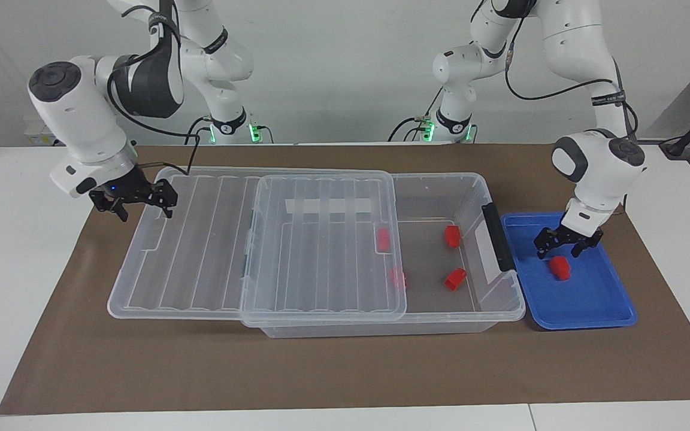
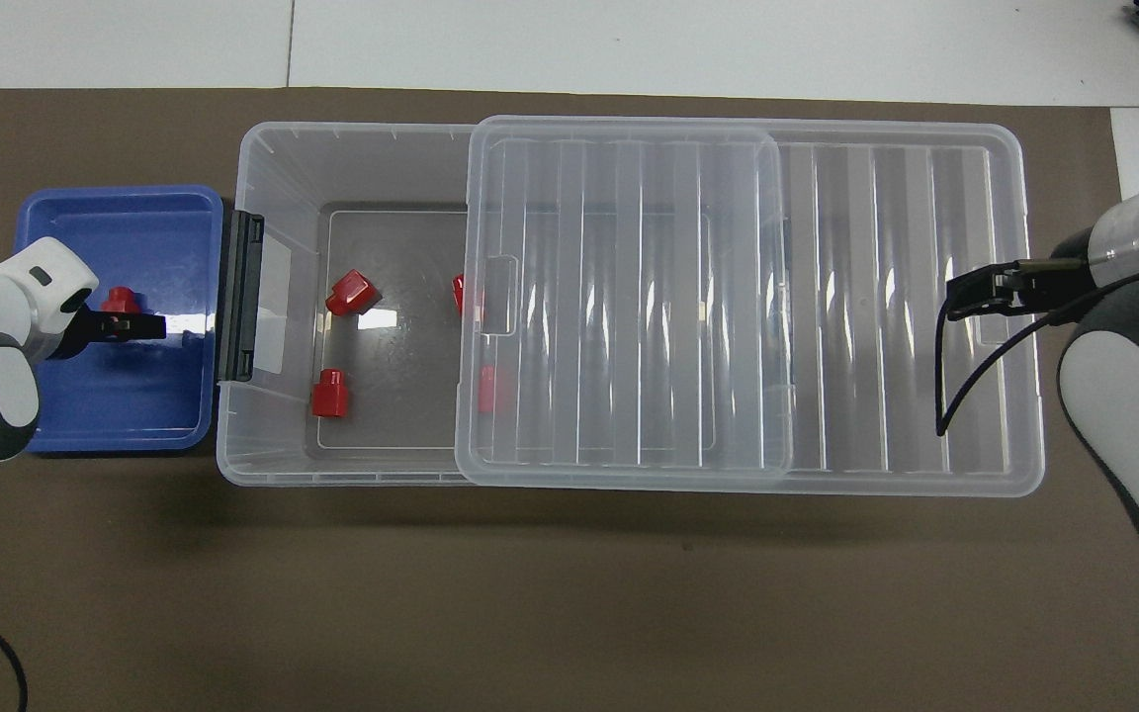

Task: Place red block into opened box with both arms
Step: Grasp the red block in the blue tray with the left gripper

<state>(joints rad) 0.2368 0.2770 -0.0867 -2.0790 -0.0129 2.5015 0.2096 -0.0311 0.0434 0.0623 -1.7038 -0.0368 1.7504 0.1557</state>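
Observation:
One red block (image 1: 559,267) (image 2: 119,299) lies in the blue tray (image 1: 596,299) (image 2: 115,405). My left gripper (image 1: 557,252) (image 2: 139,324) hangs open just above it, with nothing between its fingers. The clear box (image 1: 504,308) (image 2: 352,133) stands beside the tray, and its ribbed lid (image 1: 321,239) (image 2: 728,297) is slid toward the right arm's end, leaving the tray end uncovered. Two red blocks (image 1: 452,236) (image 1: 455,279) lie on the uncovered floor, and two more (image 1: 384,239) (image 1: 397,278) show through the lid's edge. My right gripper (image 1: 139,208) (image 2: 955,302) is open over the lid's outer end.
A dark grey latch (image 1: 498,236) (image 2: 238,297) stands on the box wall next to the tray. A brown mat (image 1: 345,371) covers the table under everything. The mat is bare on the side of the box farther from the robots.

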